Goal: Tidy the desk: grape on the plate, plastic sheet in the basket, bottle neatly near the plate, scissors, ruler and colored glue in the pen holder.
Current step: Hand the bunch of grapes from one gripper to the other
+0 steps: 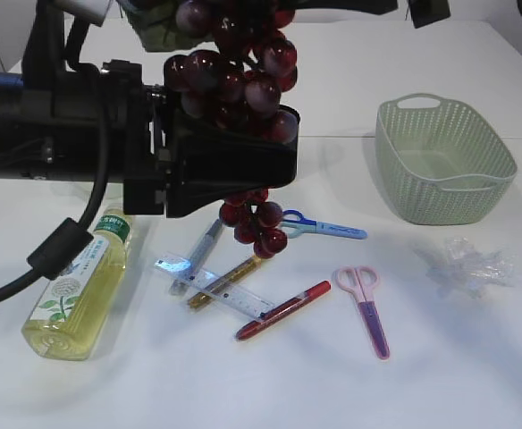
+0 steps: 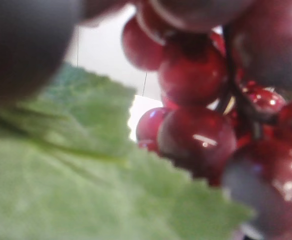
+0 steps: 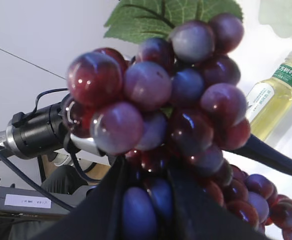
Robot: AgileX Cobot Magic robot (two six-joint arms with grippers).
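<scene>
A bunch of dark red grapes with a green leaf hangs high above the table. My right gripper is shut on the grapes. My left gripper is right against the bunch. In the left wrist view the leaf and grapes fill the frame and hide its jaws. On the table lie the bottle on its side, a clear ruler, a red glue pen, a gold glue pen, blue scissors, pink scissors and the crumpled plastic sheet. The plate is partly in view and the pen holder is out of view.
A pale green basket stands empty at the back right. A silver-blue glue pen lies by the ruler. The left arm's black body crosses the left half of the exterior view and hides the table behind it.
</scene>
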